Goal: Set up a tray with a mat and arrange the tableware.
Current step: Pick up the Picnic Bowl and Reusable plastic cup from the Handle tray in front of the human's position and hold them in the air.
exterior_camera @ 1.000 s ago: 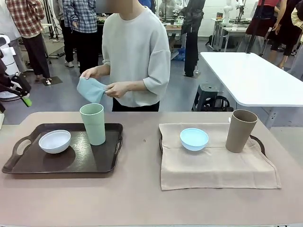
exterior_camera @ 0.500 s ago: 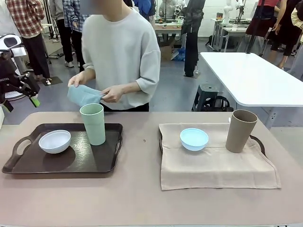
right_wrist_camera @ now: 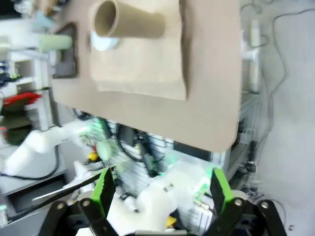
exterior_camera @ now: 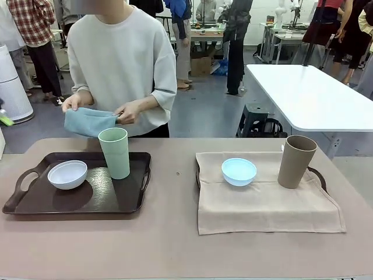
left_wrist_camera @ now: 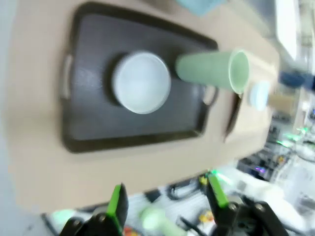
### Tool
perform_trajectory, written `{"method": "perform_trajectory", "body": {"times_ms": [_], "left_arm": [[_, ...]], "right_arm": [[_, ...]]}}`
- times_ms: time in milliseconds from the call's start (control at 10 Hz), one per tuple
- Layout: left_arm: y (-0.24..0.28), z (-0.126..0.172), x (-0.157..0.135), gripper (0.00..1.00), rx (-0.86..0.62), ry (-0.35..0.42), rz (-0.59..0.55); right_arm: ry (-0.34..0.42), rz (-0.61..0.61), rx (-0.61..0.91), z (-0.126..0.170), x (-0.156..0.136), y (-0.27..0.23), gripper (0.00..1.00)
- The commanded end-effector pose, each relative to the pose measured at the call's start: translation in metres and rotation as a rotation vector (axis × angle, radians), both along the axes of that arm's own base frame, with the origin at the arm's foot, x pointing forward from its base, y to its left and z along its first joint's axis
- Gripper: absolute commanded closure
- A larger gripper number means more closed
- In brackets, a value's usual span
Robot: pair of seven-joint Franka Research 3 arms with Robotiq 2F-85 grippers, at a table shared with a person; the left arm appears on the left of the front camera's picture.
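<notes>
Across the table (exterior_camera: 175, 245), a person (exterior_camera: 122, 64) is holding a blue cloth (exterior_camera: 87, 121) behind the dark tray (exterior_camera: 35, 204), where a white bowl (exterior_camera: 67, 174) and green tumbler (exterior_camera: 115, 153) are sitting. A blue bowl (exterior_camera: 239, 171) and tan tumbler (exterior_camera: 296, 161) are resting on the beige mat (exterior_camera: 262, 210). The left gripper (left_wrist_camera: 165, 201) and right gripper (right_wrist_camera: 160, 191) are hanging overhead, jaws spread wide, empty.

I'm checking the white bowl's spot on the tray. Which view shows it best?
The front view: the white bowl is sharp, sitting on the dark tray left of the green tumbler. The left wrist view gives it from above, but blurred.
</notes>
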State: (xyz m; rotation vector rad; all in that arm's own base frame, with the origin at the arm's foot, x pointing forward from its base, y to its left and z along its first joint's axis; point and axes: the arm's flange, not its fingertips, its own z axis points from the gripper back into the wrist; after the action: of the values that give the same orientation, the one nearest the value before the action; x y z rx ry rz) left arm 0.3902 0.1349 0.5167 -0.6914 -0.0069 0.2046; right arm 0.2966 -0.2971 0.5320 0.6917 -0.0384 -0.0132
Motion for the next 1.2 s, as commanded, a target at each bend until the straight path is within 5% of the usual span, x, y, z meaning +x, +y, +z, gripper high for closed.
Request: {"method": "perform_trajectory", "body": {"times_ms": [0,300,800,1100], "left_arm": [[0.044,-0.002,-0.002,0.16,-0.232,-0.002,-0.035],[0.099,-0.014,-0.015,0.16,-0.437,-0.076,-0.028],[0.097,-0.028,-0.023,0.16,-0.511,-0.172,-0.008],[0.099,-0.027,-0.021,0.16,-0.496,-0.12,0.006]], "right_arm": [[0.016,-0.01,0.183,0.002,0.008,-0.037,0.0],[-0.035,-0.052,0.381,-0.008,-0.007,-0.07,0.0],[-0.038,-0.117,0.456,-0.031,-0.007,-0.07,0.0],[-0.029,-0.106,0.431,-0.032,-0.008,-0.069,0.0]]}}
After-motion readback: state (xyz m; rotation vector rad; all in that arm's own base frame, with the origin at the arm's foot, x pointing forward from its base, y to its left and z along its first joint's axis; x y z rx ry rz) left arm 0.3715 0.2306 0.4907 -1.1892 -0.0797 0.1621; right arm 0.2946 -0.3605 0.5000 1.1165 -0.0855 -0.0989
